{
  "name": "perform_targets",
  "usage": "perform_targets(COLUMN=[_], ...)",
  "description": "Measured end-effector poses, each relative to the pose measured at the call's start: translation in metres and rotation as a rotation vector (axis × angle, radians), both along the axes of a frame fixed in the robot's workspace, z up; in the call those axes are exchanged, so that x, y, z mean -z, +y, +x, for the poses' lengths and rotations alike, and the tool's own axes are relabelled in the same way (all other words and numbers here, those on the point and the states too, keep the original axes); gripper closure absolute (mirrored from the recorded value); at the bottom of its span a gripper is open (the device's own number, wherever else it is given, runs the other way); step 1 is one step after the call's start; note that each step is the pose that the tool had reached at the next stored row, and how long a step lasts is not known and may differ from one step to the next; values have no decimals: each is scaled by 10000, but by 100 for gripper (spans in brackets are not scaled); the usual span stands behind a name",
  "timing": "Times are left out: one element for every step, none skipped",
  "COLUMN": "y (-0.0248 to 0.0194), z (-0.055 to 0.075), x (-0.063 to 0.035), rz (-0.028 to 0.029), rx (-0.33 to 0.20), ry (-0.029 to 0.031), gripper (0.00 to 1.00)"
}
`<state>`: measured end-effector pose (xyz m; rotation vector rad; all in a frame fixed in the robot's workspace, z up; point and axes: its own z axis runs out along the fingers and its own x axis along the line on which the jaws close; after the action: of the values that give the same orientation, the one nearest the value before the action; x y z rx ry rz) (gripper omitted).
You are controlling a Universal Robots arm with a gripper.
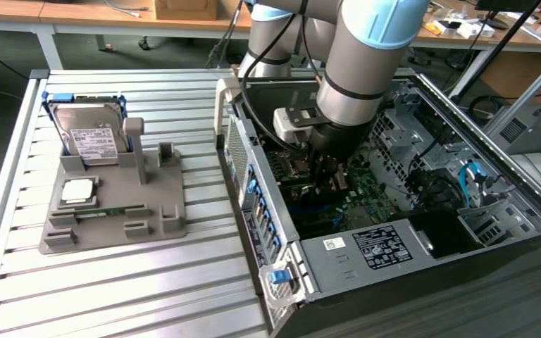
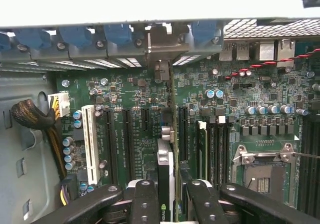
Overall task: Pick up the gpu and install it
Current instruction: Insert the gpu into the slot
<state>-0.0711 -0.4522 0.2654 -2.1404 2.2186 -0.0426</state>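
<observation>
1. You see the gripper [image 1: 332, 184] lowered inside the open computer case [image 1: 524, 204], over the green motherboard [image 1: 369, 190].
2. In the wrist view your gripper [image 2: 167, 201] has its fingers [image 2: 145, 204] closed narrowly on the gpu [image 2: 165, 184], which stands on edge between them.
3. The gpu runs toward 12 o'clock over a black expansion slot [image 2: 165, 119], its bracket end reaching the rear slot openings [image 2: 165, 43].
4. The white slot [image 2: 90, 144] lies at 9 o'clock of the card.
5. On the slatted table [image 1: 110, 296], the grey fixture [image 1: 115, 211] holds the hard drive [image 1: 87, 134].
</observation>
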Motion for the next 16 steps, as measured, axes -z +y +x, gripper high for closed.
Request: perform_targets(y=[-5, -10, -15, -16, -17, -18, -18, -18, -18, -18, -18, -18, -18, -18, -18, -17], z=[-1, -1, -3, -2, -2, -3, -2, -3, -2, -2, -2, -3, -2, -2, -2, -2], x=[0, 1, 0, 0, 0, 0, 0, 0, 0, 0, 0, 0, 0, 0, 0, 2], rz=[1, 2, 1, 0, 0, 0, 0, 0, 0, 0, 0, 0, 0, -2, -6, -24], rx=[0, -1, 1, 0, 0, 3, 13, 23, 22, 23, 23, 23, 23, 23, 23, 23], ry=[1, 0, 1, 1, 1, 1, 1, 1, 1, 1, 1, 1, 1, 2, 1, 0], gripper=[73, 73, 73, 73, 73, 73, 73, 73, 73, 73, 73, 73, 73, 73, 73, 73])
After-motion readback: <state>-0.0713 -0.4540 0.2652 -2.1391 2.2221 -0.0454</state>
